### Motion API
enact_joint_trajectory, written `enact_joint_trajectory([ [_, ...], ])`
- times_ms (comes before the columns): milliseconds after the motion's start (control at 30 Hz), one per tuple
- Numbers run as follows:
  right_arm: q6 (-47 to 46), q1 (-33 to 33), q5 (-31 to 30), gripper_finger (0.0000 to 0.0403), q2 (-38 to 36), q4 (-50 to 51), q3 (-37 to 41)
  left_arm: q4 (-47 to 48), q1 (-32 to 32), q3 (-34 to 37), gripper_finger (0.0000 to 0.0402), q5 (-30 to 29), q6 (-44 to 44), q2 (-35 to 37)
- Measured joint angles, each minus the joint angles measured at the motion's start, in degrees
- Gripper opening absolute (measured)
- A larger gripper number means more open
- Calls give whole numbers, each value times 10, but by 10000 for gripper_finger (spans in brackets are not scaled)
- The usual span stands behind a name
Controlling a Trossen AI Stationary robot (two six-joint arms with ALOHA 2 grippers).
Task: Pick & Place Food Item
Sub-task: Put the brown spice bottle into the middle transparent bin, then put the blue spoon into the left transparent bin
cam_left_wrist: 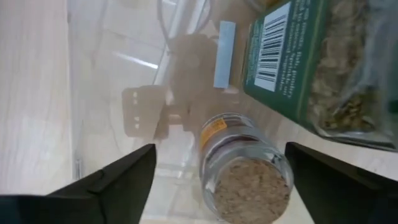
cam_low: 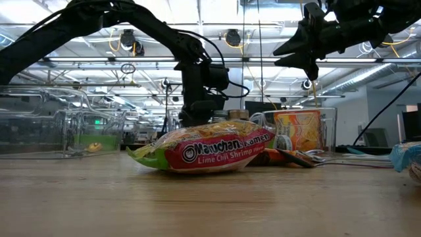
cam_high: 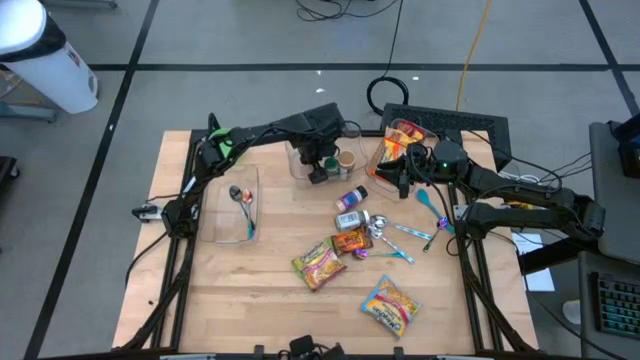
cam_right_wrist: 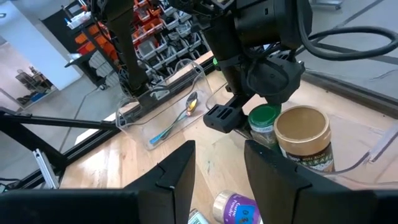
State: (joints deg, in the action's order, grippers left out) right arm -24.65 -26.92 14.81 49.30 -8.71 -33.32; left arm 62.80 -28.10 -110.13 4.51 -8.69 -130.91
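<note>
The left gripper is hanging released over a spice jar in the clear bin. At nine o'clock, a clear tray is holding a spoon. The right gripper is part open and empty.

It was a robotics lab or workshop: a pale wooden surface stood on grey floor marked with black tape lines, cables trailed at twelve o'clock, and red-and-black parts bins lined shelving behind.
</note>
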Motion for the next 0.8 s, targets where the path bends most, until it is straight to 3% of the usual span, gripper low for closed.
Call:
enact_joint_trajectory([
  [167, 0, 0, 0, 130, 0, 0, 0, 7, 0, -5, 386, 0, -2, 0],
  [367, 1, 0, 0, 130, 0, 0, 0, 21, 0, -41, 371, 2, -7, 0],
  [800, 2, 0, 0, 130, 0, 0, 0, 156, 0, -192, 353, -1, -46, 2],
])
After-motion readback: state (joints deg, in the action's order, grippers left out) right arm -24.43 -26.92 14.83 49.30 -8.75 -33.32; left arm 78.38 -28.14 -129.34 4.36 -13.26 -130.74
